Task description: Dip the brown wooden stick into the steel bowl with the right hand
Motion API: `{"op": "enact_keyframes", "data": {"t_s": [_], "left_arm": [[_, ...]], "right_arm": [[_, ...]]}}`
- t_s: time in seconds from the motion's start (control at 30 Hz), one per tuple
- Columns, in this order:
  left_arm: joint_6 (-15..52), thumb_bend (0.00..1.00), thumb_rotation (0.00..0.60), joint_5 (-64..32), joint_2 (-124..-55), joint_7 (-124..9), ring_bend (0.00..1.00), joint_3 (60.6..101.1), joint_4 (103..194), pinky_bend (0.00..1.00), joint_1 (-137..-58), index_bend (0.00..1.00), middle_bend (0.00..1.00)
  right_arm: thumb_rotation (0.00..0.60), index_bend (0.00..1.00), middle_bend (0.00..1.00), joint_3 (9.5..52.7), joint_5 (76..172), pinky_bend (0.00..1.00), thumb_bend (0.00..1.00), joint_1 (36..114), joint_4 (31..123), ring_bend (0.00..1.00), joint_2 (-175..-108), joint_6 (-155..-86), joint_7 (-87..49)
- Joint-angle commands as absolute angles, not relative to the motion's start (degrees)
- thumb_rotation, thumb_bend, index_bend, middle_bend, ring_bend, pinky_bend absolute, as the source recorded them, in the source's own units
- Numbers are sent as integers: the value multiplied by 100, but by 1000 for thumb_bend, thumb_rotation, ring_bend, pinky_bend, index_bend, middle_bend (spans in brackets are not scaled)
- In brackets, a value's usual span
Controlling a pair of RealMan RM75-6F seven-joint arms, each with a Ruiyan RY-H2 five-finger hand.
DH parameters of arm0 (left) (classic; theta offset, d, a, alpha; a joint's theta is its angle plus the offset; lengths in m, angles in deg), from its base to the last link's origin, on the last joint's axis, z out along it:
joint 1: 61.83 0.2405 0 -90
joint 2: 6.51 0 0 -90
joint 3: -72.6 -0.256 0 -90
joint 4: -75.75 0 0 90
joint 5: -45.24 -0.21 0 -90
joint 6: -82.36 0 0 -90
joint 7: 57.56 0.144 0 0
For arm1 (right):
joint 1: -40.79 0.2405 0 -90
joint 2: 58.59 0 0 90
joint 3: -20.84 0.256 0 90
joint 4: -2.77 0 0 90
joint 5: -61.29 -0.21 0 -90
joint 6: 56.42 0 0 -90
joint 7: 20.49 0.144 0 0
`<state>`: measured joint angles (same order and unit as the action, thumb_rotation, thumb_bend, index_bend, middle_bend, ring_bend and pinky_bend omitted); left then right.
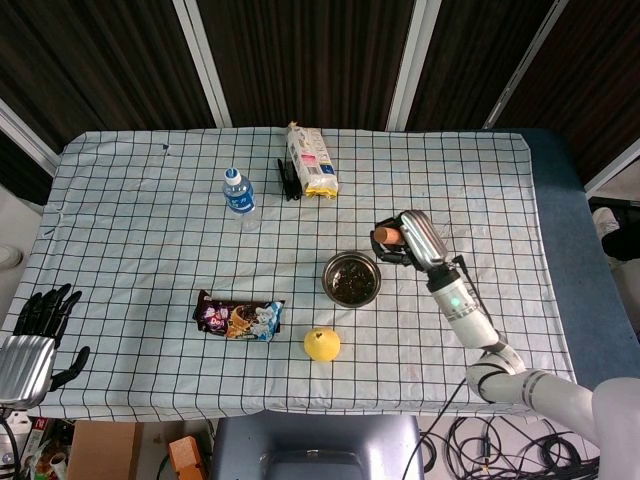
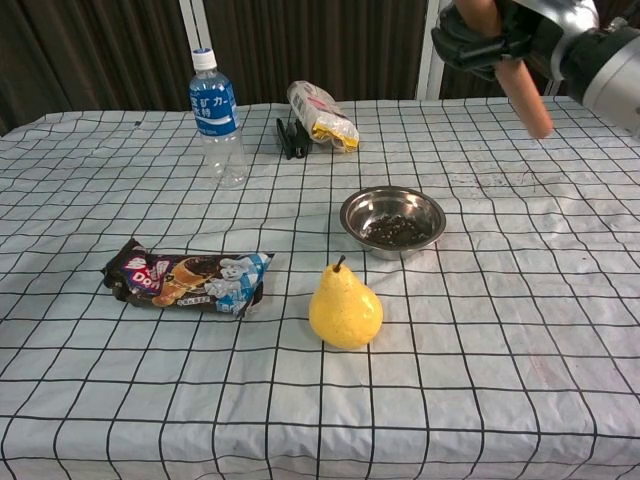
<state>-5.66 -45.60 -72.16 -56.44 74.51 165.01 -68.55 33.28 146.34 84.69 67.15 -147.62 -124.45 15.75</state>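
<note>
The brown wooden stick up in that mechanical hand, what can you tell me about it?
The brown wooden stick is a plain round rod, reddish brown and smooth, looking like bare wood. The right hand holds it near its upper end, dark fingers wrapped around it. It hangs in the air, tilted, lower tip pointing down and to the right, well above the checked tablecloth. It is clear of the steel bowl, up and to the right of it, touching nothing but the hand.
</note>
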Motion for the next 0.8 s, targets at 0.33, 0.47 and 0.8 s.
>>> {"op": "enact_keyframes", "data": {"t_s": [0.33, 0.47, 0.8], "left_arm": [[-449, 355, 600, -4528, -7300, -5449, 0, 7459, 16536, 0, -6918, 0, 0], [-417, 355, 600, -4530, -7308, -5413, 0, 7448, 16548, 0, -6931, 0, 0], [-419, 355, 600, -4565, -7316, -5367, 0, 7419, 16560, 0, -6930, 0, 0]], "right_arm": [[600, 1000, 990, 2048, 14864, 982, 970, 7503, 4178, 965, -15413, -11910, 283], [600, 962, 900, 2061, 14830, 907, 932, 7476, 3716, 899, -15700, -11768, 449], [600, 461, 511, 2063, 14741, 609, 735, 7489, 3520, 573, -15851, -11181, 675]]}}
